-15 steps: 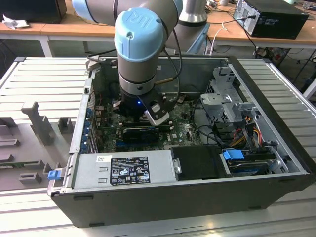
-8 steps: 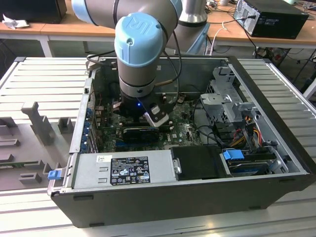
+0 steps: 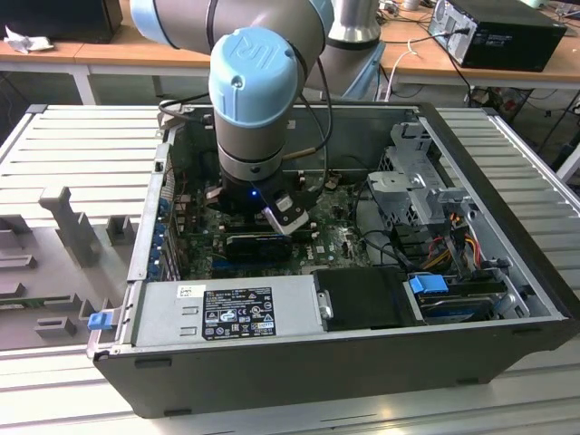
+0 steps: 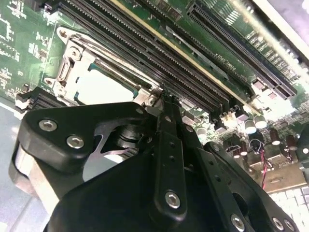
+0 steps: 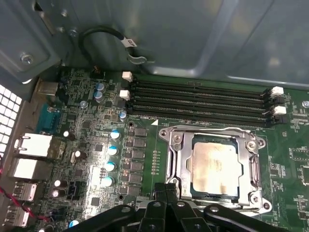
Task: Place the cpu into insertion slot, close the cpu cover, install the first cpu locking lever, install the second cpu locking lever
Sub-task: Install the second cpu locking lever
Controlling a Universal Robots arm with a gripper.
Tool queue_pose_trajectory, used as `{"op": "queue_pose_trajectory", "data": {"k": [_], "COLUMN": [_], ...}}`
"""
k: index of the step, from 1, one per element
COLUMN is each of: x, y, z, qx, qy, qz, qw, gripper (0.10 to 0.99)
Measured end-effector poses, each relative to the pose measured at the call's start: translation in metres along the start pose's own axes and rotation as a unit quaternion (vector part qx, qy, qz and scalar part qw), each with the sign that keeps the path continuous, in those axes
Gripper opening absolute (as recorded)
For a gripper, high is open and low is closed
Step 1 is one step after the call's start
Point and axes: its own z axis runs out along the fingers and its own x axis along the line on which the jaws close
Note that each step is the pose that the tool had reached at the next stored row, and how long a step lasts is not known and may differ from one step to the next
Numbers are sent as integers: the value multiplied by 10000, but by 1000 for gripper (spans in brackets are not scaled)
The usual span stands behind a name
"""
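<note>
The cpu (image 5: pixel 215 164), a pale square chip, lies flat in the insertion slot (image 5: pixel 189 169), whose dark edge shows around it. The silver cpu cover (image 5: pixel 177 157) is folded down over it, and the chip shows through the cover's window. My gripper (image 5: pixel 165 189) is shut, fingertips together, right at the cover's edge near one corner of the socket, and I see nothing held between them. In the second wrist view the gripper (image 4: pixel 166 100) ends at the socket corner, beside the cpu (image 4: pixel 101 88). In the exterior view the gripper (image 3: pixel 272 216) reaches down into the open computer case.
Long black memory slots (image 5: pixel 198 101) run beside the socket. Capacitors (image 5: pixel 112 150) and rear ports (image 5: pixel 34 145) stand on the board's other side. The case wall (image 5: pixel 193 34) rises behind. The power supply (image 3: pixel 227 313), drive cage (image 3: pixel 417 181) and cables (image 3: pixel 453 240) crowd the case.
</note>
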Motion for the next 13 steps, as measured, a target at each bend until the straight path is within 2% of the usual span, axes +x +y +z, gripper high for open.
{"op": "queue_pose_trajectory", "data": {"k": [10, 13], "x": [-5, -8], "y": [70, 108], "z": [-192, -299], "qx": [11, 13], "qy": [2, 2], "qz": [0, 0], "qw": [10000, 10000], "gripper": [106, 106]}}
